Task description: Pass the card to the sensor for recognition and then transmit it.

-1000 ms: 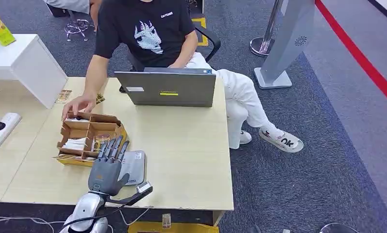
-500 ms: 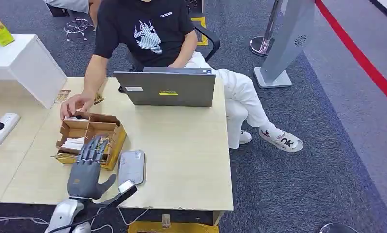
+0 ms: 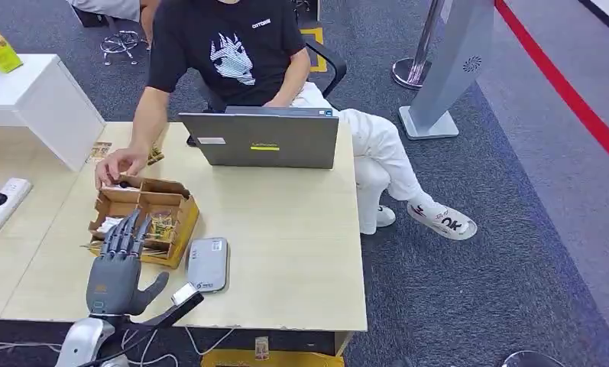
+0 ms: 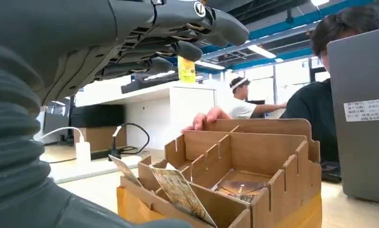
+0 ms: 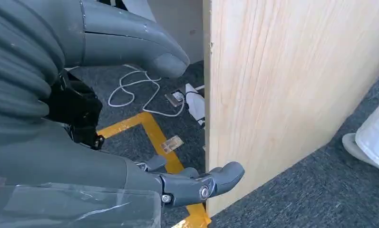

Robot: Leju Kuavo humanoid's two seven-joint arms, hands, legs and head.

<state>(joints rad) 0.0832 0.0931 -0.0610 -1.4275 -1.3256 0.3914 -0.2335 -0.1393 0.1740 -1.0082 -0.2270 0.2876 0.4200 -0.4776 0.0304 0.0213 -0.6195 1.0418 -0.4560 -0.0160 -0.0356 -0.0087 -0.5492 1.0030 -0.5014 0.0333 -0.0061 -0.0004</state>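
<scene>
left hand (image 3: pixel 116 264) was spread, nothing held | card (image 4: pixel 180 192) in box (image 3: pixel 180 222), lower left, probably should be pinched by its raised edge

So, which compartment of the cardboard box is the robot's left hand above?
The near-left compartment of the cardboard box, holding white cards; the left hand has its fingertips over it. The person's hand touches the far rim.

cards (image 4: pixel 180 192): upright, tilted in cardboard box (image 3: pixel 180 223) | sensor (image 3: pixel 207 264): grey, flat beside box
</scene>
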